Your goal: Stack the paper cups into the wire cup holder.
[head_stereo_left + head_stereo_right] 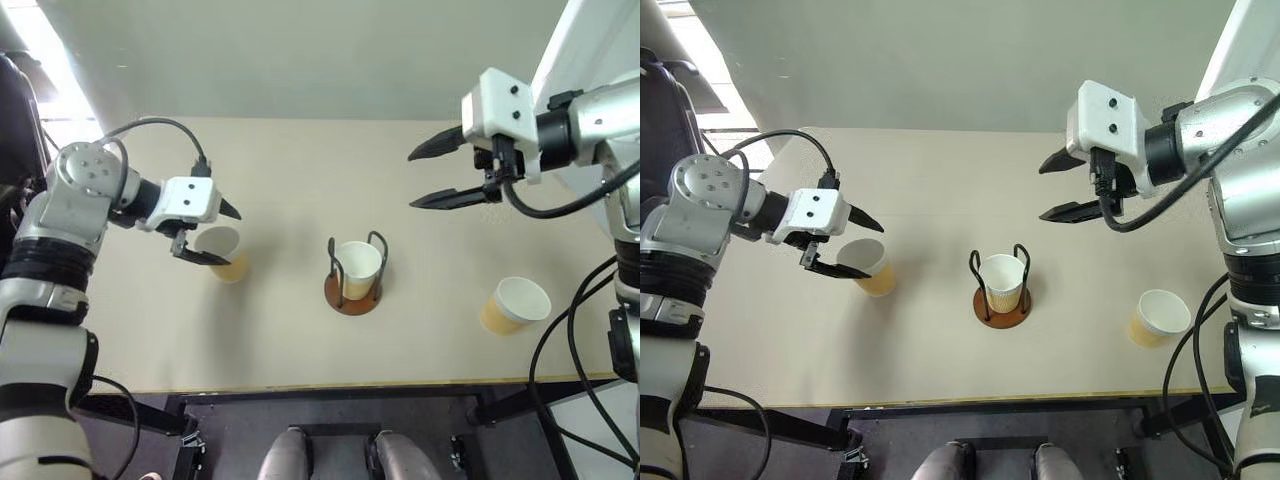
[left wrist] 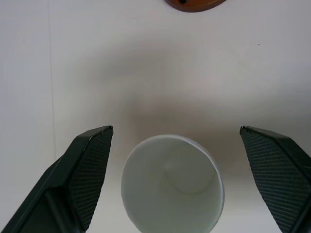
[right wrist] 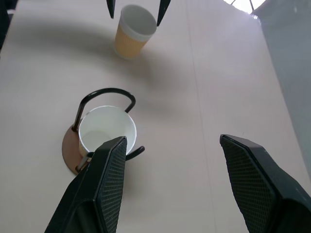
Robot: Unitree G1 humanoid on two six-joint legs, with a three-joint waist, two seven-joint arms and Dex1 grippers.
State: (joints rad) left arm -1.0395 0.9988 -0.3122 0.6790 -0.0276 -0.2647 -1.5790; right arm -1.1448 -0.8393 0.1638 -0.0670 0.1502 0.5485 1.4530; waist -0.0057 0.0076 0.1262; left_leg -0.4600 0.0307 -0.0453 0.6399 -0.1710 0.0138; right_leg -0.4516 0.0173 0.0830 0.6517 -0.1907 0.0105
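Note:
The wire cup holder (image 1: 353, 293) stands mid-table with one paper cup (image 1: 357, 264) upright inside its loops. A second paper cup (image 1: 222, 252) stands to its left. My left gripper (image 1: 234, 238) hovers open just above that cup's rim, one finger on each side, not touching; the wrist view shows the cup (image 2: 172, 187) between the open fingers (image 2: 92, 170). A third paper cup (image 1: 516, 305) stands at the right near the front edge. My right gripper (image 1: 411, 181) hangs open and empty, high above the table to the right of the holder (image 3: 104, 93).
The beige table (image 1: 300, 160) has bare room behind the holder and between the cups. Its front edge (image 1: 350, 384) runs close to the right cup. A grey wall (image 1: 300, 50) rises behind the table.

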